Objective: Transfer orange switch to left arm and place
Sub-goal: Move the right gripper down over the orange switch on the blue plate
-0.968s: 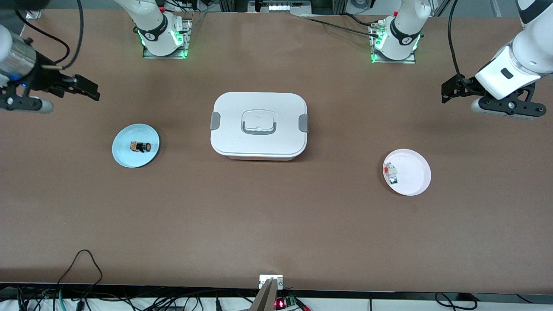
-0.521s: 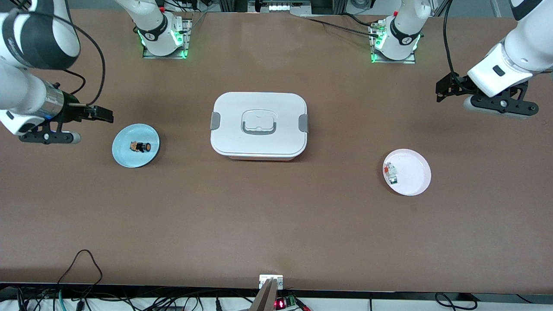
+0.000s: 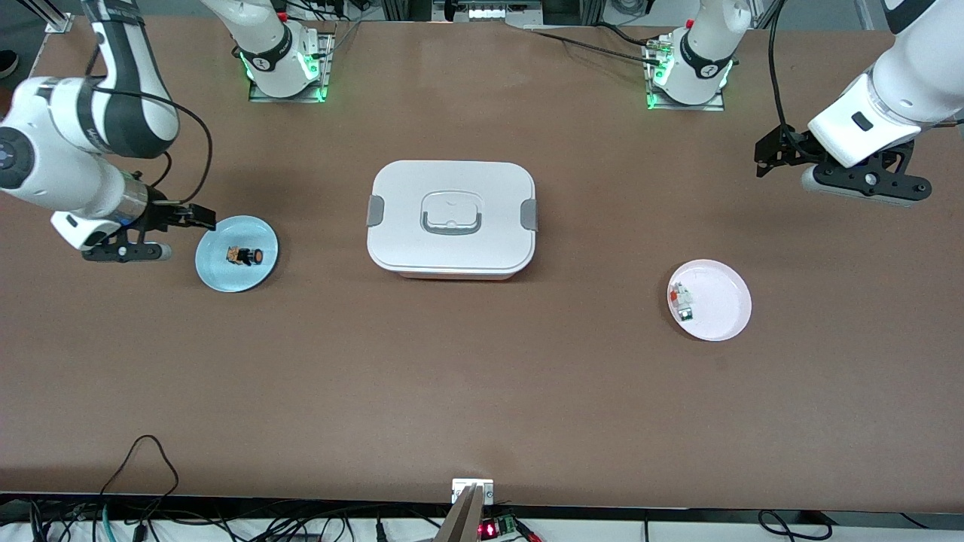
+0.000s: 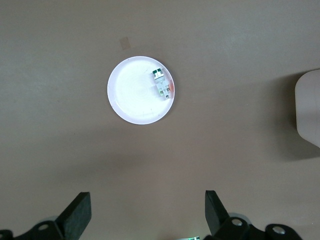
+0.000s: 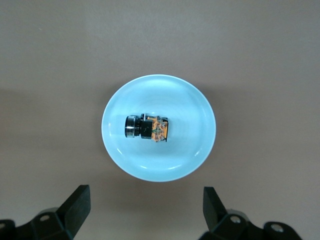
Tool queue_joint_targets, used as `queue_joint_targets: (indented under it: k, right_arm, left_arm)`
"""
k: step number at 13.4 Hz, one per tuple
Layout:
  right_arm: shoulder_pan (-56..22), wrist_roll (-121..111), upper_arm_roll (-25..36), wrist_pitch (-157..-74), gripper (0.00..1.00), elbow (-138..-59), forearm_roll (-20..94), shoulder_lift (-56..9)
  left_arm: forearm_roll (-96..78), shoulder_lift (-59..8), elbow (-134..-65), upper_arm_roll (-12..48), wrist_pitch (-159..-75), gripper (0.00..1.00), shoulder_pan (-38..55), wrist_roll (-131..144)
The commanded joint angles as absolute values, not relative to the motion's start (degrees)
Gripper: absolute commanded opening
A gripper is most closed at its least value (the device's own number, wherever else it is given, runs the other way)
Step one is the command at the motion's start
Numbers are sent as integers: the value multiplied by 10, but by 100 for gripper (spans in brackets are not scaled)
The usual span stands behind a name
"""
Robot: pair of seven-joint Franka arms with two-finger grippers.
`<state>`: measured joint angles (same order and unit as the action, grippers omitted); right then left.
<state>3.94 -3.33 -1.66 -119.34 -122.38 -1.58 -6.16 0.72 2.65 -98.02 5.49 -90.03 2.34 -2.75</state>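
The orange switch (image 3: 246,256), a tiny black component with an orange end and tan parts, lies on its side near the middle of a small round light-blue plate (image 3: 218,275). This plate rests on the brown bench (image 3: 482,391) toward the right arm's end. In the right wrist view the switch (image 5: 146,127) shows its black barrel and orange-tan block, lying flat inside the plate (image 5: 190,150).

The right arm's black two-finger tool (image 3: 202,219) hangs well above the plate's rim, at the plate's edge toward the right arm's end of the bench. Its jaws stand wide apart and hold nothing. In the right wrist view the two fingertips (image 5: 77,204) frame the plate, with the switch between their lines.

The large white rounded-rectangular box (image 3: 451,218), with grey side latches and a grey-edged lid handle, sits closed at the middle of the bench, well apart from both plates.

A small round pale-pink plate (image 3: 723,301) rests toward the left arm's end of the bench, nearer to the front camera than the box. It carries a small red-white-green part (image 3: 681,301) close to its rim.

The left arm's black two-finger tool (image 3: 770,156) hangs over bare bench near the left arm's end. Its jaws stand wide apart and empty, as the left wrist view confirms, with the fingertips (image 4: 80,212) clear of the pink plate (image 4: 130,95).
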Motion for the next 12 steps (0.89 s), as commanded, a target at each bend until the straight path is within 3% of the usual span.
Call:
queue_joint_targets:
  k: [1, 4, 12]
  right_arm:
    - [43, -41, -22, -1236, 100, -1244, -22, -94]
    - [43, -41, -22, -1311, 100, -1268, -23, -133]
    - [35, -42, -23, -1404, 100, -1269, -23, -215]
  left_arm:
    - [5, 23, -968, 59, -896, 100, 24, -25]
    - [5, 23, -968, 59, -895, 100, 24, -25]
    - [4, 22, -962, 59, -893, 100, 25, -25]
